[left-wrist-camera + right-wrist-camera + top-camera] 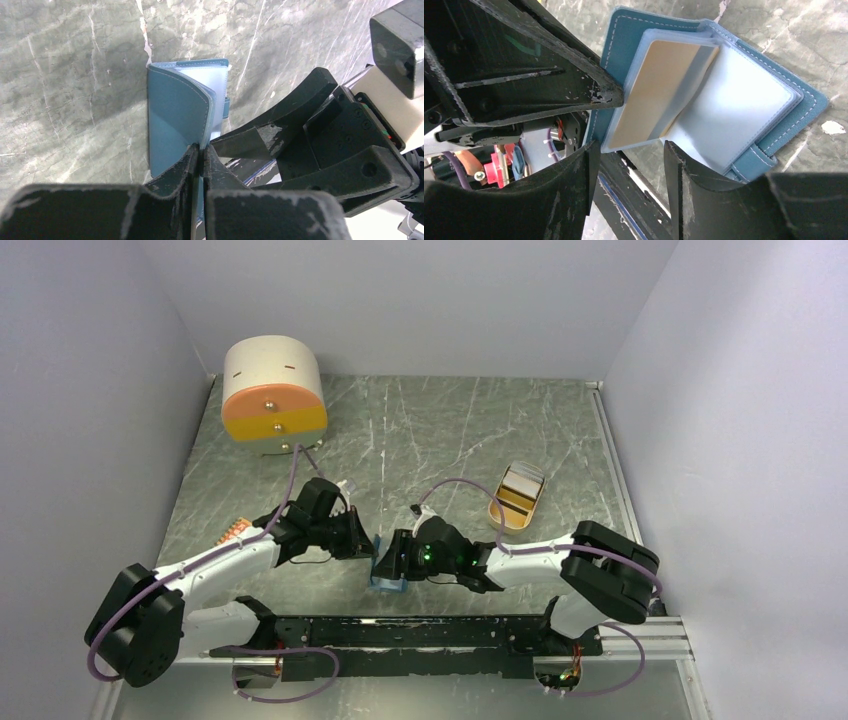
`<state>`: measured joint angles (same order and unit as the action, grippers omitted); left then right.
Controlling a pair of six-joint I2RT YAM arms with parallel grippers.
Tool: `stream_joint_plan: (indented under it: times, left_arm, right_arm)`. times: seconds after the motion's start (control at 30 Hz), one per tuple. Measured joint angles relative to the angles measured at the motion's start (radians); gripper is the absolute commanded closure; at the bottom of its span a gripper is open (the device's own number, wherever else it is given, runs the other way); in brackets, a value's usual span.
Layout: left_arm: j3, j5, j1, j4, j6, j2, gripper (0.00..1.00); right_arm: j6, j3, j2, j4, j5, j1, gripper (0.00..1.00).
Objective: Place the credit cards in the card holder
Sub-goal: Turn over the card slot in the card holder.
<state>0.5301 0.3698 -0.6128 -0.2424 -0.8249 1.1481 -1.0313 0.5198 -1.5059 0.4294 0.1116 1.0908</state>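
Square blue folding card holder [624,30] sits open by the bench's near edge, midway; left claw [200,155] pinches its cover, right claw [631,150] gapes wide just beside the sleeved orange-yellow credit card [659,85].

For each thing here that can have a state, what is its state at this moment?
card holder: open, one cover lifted.
left gripper: shut on the card holder's cover.
right gripper: open, holding nothing.
orange-yellow card: inside a clear sleeve of the card holder.
tan tray: holds more cards.
drawer unit: drawers look shut.
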Motion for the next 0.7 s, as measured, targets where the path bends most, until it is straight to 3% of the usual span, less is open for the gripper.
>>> stream_joint_plan:
  times: [0.23, 0.5, 0.7]
  left_arm:
    - [-0.002, 0.0, 0.0, 0.006, -0.002, 0.0, 0.91]
    - [-0.004, 0.0, 0.0, 0.007, -0.002, 0.0, 0.91]
    - [-0.006, -0.004, 0.0, 0.007, -0.002, 0.0, 0.83]
  right_arm:
    - [-0.002, 0.002, 0.005, 0.007, -0.011, 0.002, 0.49]
    - [-0.002, 0.002, 0.005, 0.006, -0.024, 0.003, 0.62]
    - [-0.001, 0.002, 0.005, 0.006, -0.027, 0.004, 0.66]
